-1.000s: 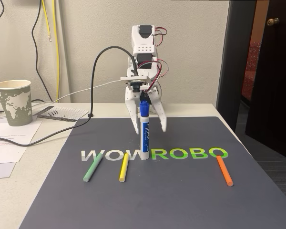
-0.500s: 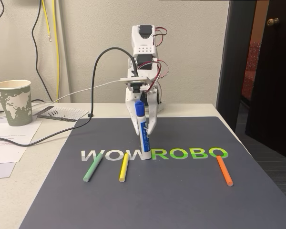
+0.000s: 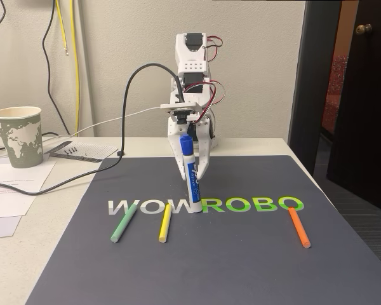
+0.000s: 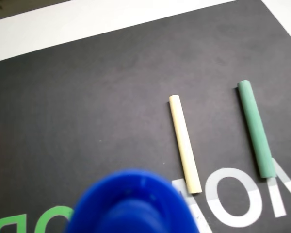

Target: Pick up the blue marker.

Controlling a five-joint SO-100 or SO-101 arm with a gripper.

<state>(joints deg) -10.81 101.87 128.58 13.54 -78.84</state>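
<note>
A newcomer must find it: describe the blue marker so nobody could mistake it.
On the dark mat printed WOWROBO, look at the lettering's middle, in front of the white arm. The blue marker stands there nearly upright, slightly tilted, between the hand's fingers. Unlike the thin green stick, yellow stick and orange stick lying flat, it is thick, white-barrelled, blue-capped.

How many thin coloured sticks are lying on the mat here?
3. In the fixed view, the green stick lies at left, the yellow stick just right of it, and the orange stick far right. None appears hidden.
</note>
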